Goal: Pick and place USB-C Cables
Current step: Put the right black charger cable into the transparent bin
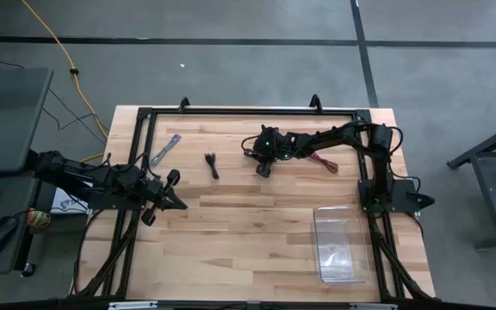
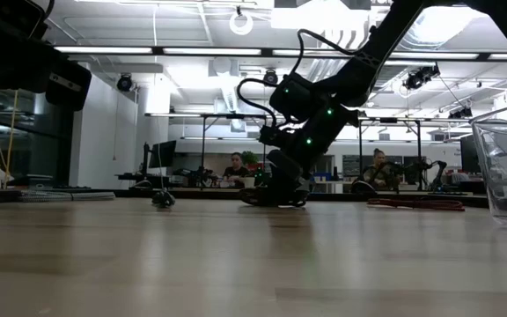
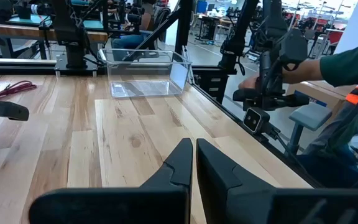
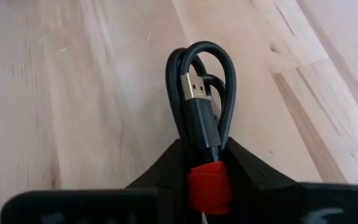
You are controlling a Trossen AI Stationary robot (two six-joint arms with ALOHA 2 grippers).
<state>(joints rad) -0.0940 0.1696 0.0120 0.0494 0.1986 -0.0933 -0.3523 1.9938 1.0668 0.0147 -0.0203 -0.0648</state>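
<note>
Right hand is low over the desk, at about 12 o'clock from desk centre, toward the far edge. The right wrist view shows its fingers clamped on the black-and-red cable: black looped bundle with a red band, metal plug facing up, loops sticking out past the fingertips. In the low view the same hand sits right at the desk surface; I can't tell from there whether the cable is touching the wood.

Left hand hovers at about 9 o'clock, near the left edge, its fingers nearly closed with only a thin gap, holding nothing.

Other cables:
- silver-grey cable lies at about 10 o'clock, close to the left frame rail.
- black cable lies at about 11 o'clock, between the silver-grey one and the right hand, apart from both.
- pinkish-red cable lies at about 1 o'clock, under the right arm's forearm, just beside the right hand's wrist side.

Clear plastic bin sits at about 4 o'clock near the right edge. It looks empty.

A person's arm in a green sleeve shows beyond the desk edge in the left wrist view.
</note>
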